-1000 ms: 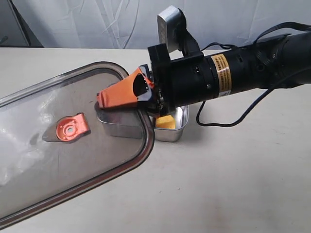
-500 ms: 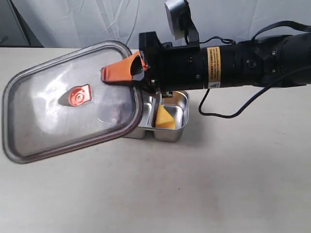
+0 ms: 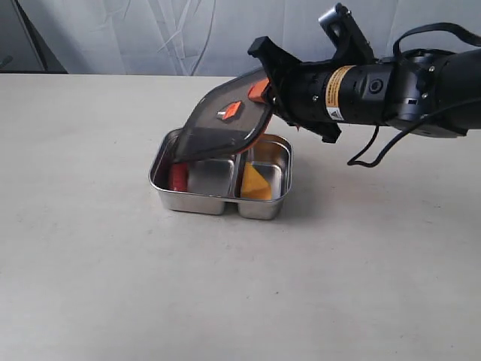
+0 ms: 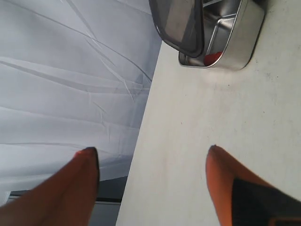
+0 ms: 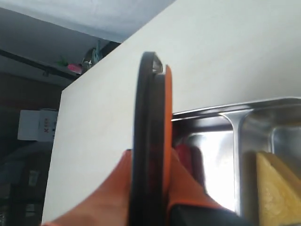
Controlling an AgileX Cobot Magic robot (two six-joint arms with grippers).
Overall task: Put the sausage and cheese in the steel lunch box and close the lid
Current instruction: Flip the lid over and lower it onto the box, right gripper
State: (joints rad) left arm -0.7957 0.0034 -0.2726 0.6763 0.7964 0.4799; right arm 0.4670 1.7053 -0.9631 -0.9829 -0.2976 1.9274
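Nearest the exterior camera, the table (image 3: 225, 301) is bare up to the front wall of the steel lunch box (image 3: 197, 203). There is free room on every side of the box.

The box stands flat and uncovered at the front. The sausage (image 3: 178, 177) lies at the left end of the larger compartment. The cheese (image 3: 256, 185) sits in the smaller compartment on the right.

The lid (image 3: 222, 129) hangs tilted over the rear of the box, its low edge by the far left rim and its high edge at the right gripper (image 3: 261, 93). Whether the low edge touches the rim cannot be told. The lid hides the top end of the sausage and the rear of the larger compartment. Its orange valve tab (image 3: 229, 113) is small and blurred.

The right gripper's jaws are clamped on the lid's rim. In the right wrist view the lid is edge-on between the orange fingers (image 5: 188, 186).

The left gripper (image 4: 151, 149) shows only in its own wrist view, cut off at the frame edge. Its jaws stand wide apart over bare table, well apart from the box.

A white cloth backdrop (image 3: 150, 37) closes the far side.
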